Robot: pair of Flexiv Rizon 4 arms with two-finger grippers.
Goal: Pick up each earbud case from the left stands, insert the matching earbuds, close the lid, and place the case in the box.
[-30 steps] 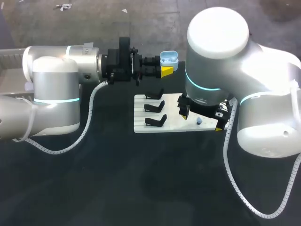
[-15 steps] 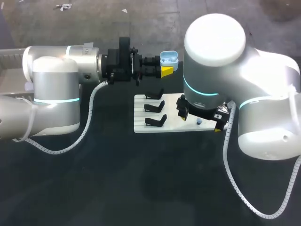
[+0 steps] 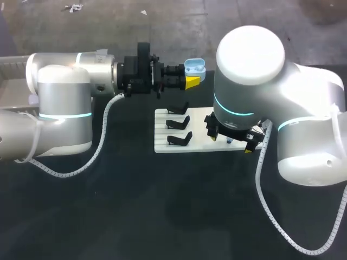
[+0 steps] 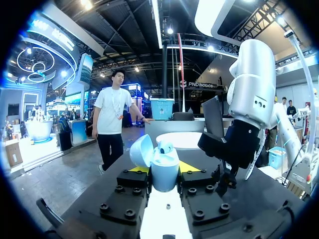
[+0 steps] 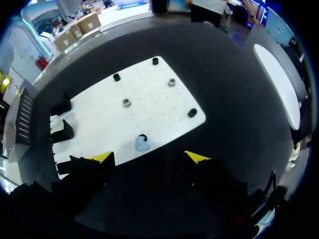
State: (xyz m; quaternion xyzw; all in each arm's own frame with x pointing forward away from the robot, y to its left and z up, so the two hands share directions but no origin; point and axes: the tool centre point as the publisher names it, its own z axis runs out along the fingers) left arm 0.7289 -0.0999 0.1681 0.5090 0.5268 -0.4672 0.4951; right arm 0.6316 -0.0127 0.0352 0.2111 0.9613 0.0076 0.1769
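While clamping open earbud case [image 4: 164, 158] between fingers of left gripper [image 4: 163, 170] for loading, holding right gripper [image 5: 149, 158] fingers apart over blue earbud [image 5: 142, 145] on white board [image 5: 149, 99].

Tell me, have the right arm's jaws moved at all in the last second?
Yes, slightly: the jaws of the right arm have drifted toward the white board's near edge, and are now over the blue earbud lying on it.

White rounded arms [image 3: 59, 103], cyan light rings [image 3: 233, 112], coiled white cables [image 3: 103, 140]
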